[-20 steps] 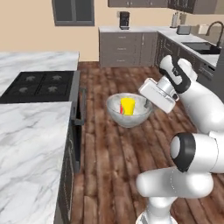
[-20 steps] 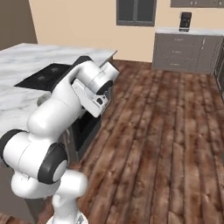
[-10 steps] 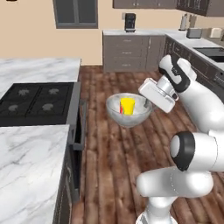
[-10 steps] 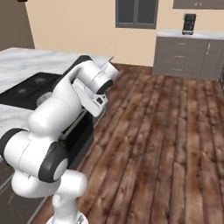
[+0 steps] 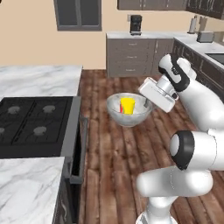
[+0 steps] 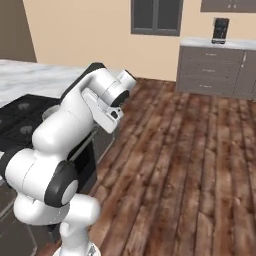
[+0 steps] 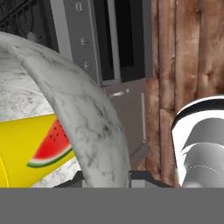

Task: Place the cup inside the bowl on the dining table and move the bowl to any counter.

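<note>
In the hand view, one bowl (image 7: 83, 109) is seen close up, its grey-veined rim arching across the frame; one cup (image 7: 30, 148) lies inside it, yellow with a watermelon-slice print on its wall; in this rolled view the cup's long axis runs roughly sideways. In the left base view the cup (image 5: 127, 105) stands upright in the bowl (image 5: 129, 114), mouth up, long axis vertical; the bowl's opening faces up, and it is carried in the air above the wooden floor (image 5: 113, 148), beside the near edge of the kitchen counter, apart from it. The hand (image 5: 148, 103) is gripped on the bowl's right rim; the fingertips are hidden behind the rim, so the width between them cannot be told exactly. The arm rises from the lower right, bends at a dark elbow joint, and reaches forward and left with the wrist tilted down. One black cooktop (image 5: 33, 122) is inset in the kitchen counter. Farther off, one run of grey cabinets (image 5: 131, 57) with a white top carries one dark coffee machine (image 5: 136, 24).
</note>
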